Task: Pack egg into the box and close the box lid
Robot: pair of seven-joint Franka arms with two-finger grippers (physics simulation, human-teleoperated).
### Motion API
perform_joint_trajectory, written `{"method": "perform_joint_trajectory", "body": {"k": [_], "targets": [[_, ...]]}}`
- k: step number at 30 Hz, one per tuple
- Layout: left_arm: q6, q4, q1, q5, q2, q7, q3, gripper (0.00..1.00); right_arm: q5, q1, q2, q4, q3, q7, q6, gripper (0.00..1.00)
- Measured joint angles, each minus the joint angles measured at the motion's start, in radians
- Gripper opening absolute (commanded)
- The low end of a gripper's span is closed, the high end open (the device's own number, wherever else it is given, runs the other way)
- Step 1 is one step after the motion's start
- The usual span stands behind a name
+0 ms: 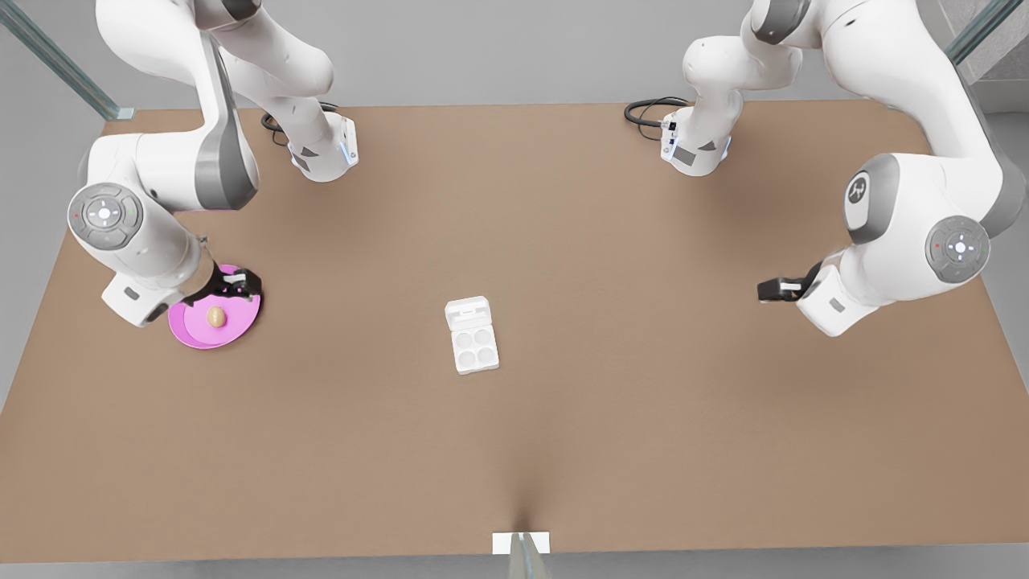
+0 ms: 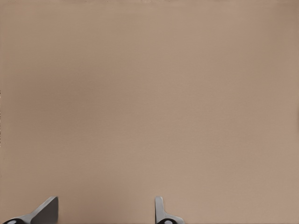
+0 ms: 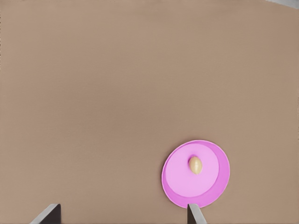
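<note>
Two white Franka arms reach over a brown counter (image 1: 563,450), seen in the front view with their bases along its far edge. The right pincer (image 1: 235,283), at the front view's left, hangs above the far rim of a round pink plate (image 1: 241,326); its dark fingers (image 3: 195,215) stand spread apart with nothing between them, as the right wrist view shows, where the plate (image 3: 212,186) lies near one fingertip. The egg (image 1: 216,317), a small tan-brown oval, rests on the plate near its middle, just beside the pincer but not touched by it; in the right wrist view the egg (image 3: 195,164) sits slightly off the plate's centre.

The box (image 1: 476,347), a small white carton, lies near the middle of the counter, well apart from the plate and from both arms. Its four round cups hold nothing. The box lid (image 1: 467,312) is swung open and lies flat on the counter on the far side of the base, hinged to it.

The left pincer (image 1: 770,289), at the front view's right, waits above bare counter, well away from the box, pointing toward the middle. Its fingers (image 2: 161,212) are spread wide in the left wrist view, gripping nothing, with plain brown counter (image 2: 149,102) beneath.
</note>
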Motion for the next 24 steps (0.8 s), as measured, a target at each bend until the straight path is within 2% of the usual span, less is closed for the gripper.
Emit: {"method": "perform_joint_trajectory", "body": {"k": [6,9,12,14,17,19,24], "targets": [[0.076,-0.001,-0.023,0.023,0.012,-0.019,-0.017,1.0,-0.006,-0.004,0.031,0.0,0.0,0.012,0.063,1.0],[0.095,-0.003,-0.016,0.033,0.025,-0.025,-0.019,1.0,-0.004,-0.017,0.162,0.004,-0.008,0.017,0.092,1.0],[0.106,-0.004,-0.018,0.037,0.029,-0.031,-0.02,1.0,0.0,-0.107,0.232,-0.007,-0.012,0.021,0.11,1.0],[0.112,-0.002,-0.02,0.039,0.033,-0.034,-0.02,1.0,0.001,-0.202,0.219,-0.083,-0.011,0.024,0.117,1.0],[0.118,0.0,-0.022,0.041,0.036,-0.038,-0.019,1.0,0.001,-0.361,0.089,-0.288,-0.003,0.017,0.176,1.0],[0.121,0.001,-0.022,0.042,0.036,-0.04,-0.019,1.0,0.001,-0.408,0.01,-0.449,-0.001,0.009,0.255,1.0],[0.125,0.001,-0.021,0.043,0.035,-0.045,-0.018,1.0,-0.004,-0.42,0.065,-0.507,0.006,-0.024,0.405,1.0]]}}
